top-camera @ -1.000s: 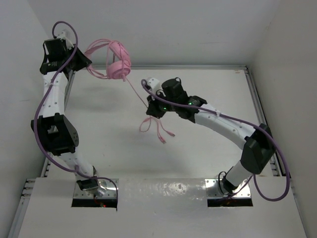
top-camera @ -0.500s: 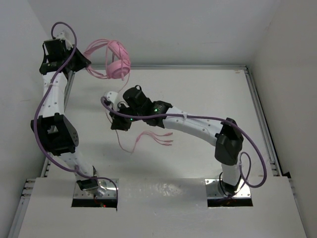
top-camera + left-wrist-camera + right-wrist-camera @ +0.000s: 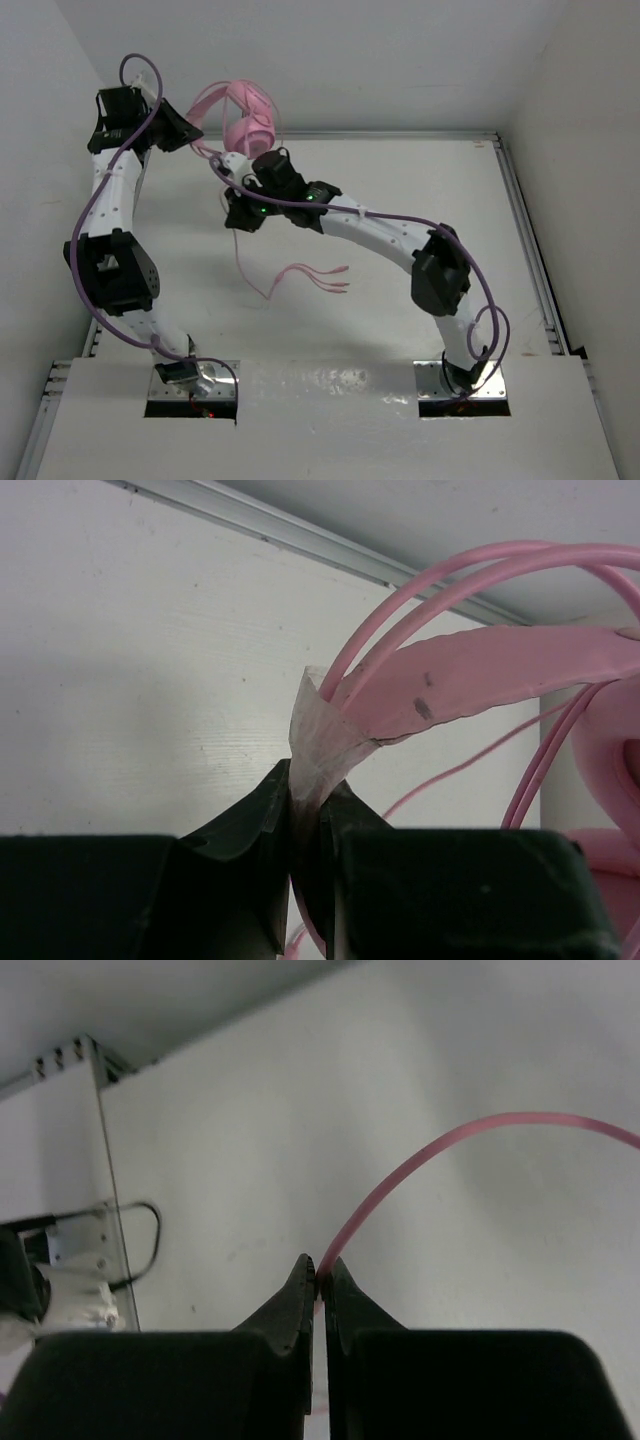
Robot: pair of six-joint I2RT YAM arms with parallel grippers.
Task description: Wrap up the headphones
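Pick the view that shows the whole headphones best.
Top external: the headphones hang whole from the left gripper, their cord running down through the shut right gripper. The left wrist view shows only part of them, the headband clamped in its jaws; the right wrist view shows only a stretch of cord.

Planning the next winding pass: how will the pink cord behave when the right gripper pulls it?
Likely limp yet slightly springy: the cord leaves the right gripper in a smooth arc, while the top view shows its free end sagging in loose curves. Thin and smooth-looking, it may slip through the pinch.
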